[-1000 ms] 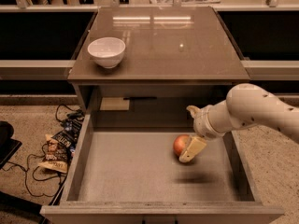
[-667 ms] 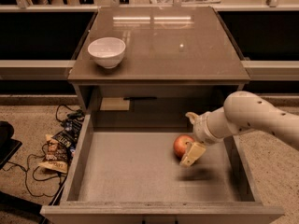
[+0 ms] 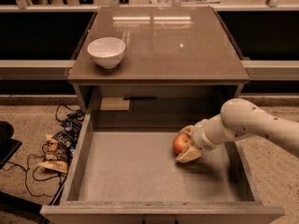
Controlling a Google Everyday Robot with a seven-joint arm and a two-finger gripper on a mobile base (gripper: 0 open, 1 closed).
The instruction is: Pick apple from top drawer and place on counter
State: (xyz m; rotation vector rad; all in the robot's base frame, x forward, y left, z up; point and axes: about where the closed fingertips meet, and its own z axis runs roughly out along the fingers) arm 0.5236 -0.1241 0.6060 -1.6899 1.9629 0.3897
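Reaching into the top drawer [image 3: 135,171], my gripper [image 3: 186,143] is at the drawer's right side, toward its back wall. My fingers [image 3: 188,156] are closing around the apple [image 3: 180,143], one above and one below. The apple sits inside the drawer, right of its middle. Above the drawer, the counter [image 3: 187,50] carries a white bowl [image 3: 106,52] on its left.

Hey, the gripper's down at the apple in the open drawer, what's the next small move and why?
Likely a short lift straight up, once the hold is sure. The gripper is at the apple, which rests on the top drawer floor, right of centre; the counter sits higher and farther back.
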